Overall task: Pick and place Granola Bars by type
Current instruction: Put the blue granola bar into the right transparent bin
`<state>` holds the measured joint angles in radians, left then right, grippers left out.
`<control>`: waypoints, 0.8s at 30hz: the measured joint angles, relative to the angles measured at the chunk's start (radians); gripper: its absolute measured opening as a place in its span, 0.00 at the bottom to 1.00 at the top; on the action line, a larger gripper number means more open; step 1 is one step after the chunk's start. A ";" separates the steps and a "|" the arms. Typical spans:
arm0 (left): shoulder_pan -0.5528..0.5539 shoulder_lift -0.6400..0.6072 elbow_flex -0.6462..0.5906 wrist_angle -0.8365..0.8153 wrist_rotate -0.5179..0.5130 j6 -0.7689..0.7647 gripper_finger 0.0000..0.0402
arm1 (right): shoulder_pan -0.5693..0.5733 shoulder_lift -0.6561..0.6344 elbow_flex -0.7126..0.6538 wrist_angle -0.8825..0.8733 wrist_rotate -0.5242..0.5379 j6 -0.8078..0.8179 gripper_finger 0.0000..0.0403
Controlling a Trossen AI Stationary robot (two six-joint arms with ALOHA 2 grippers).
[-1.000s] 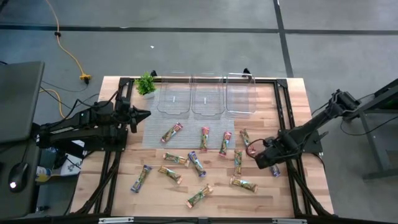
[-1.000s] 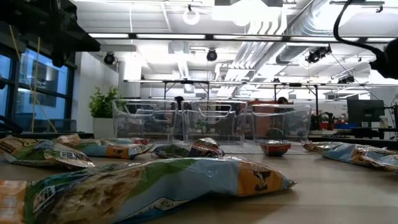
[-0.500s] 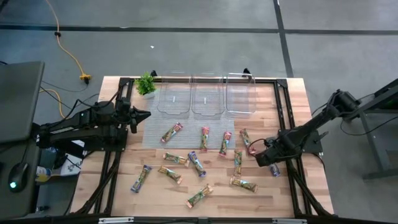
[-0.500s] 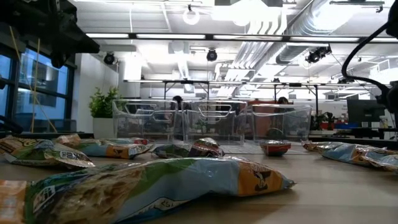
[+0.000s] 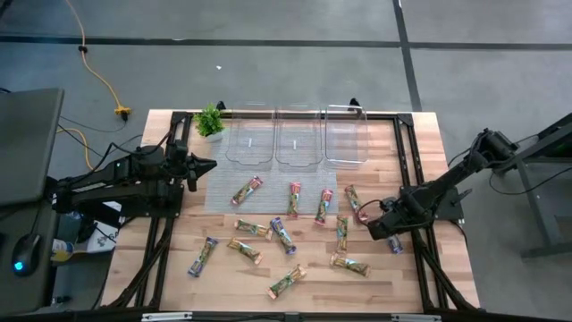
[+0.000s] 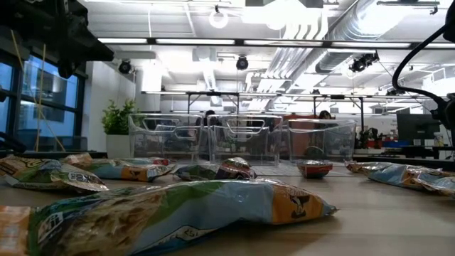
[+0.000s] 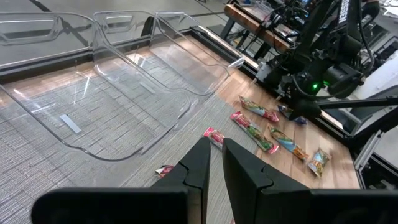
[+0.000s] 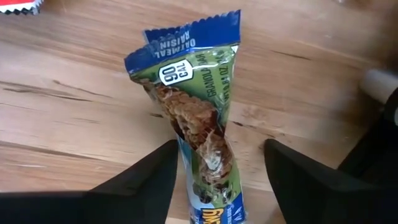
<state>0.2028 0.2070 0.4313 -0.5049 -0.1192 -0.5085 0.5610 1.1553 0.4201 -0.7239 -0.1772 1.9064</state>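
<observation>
my right gripper (image 8: 214, 171) hangs spread wide astride a blue-and-green oatmeal raisin granola bar (image 8: 196, 106) lying flat on the wooden table (image 8: 74, 93); my left gripper (image 7: 212, 163) waits, pinched nearly closed, near the clear plastic bins (image 7: 124, 87).

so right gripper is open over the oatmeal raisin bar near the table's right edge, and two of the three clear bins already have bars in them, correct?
Not quite. The right gripper is open over the oatmeal raisin bar, but the high view shows all three clear bins empty; every bar lies on the table.
</observation>
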 joint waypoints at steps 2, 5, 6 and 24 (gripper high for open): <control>0.000 0.000 0.000 0.000 0.000 0.000 0.10 | 0.000 0.000 0.000 0.006 -0.001 0.000 0.51; 0.000 0.000 0.000 0.000 0.000 0.000 0.10 | 0.000 0.001 -0.001 0.021 -0.003 0.000 0.48; 0.000 0.000 0.000 0.000 0.000 0.000 0.10 | 0.000 0.001 -0.001 0.024 -0.004 0.001 0.47; 0.000 0.000 0.000 0.000 0.005 0.003 0.10 | 0.000 0.001 -0.001 0.075 -0.012 0.006 0.31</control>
<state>0.2024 0.2070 0.4313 -0.5045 -0.1139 -0.5053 0.5610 1.1561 0.4191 -0.6491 -0.1889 1.9123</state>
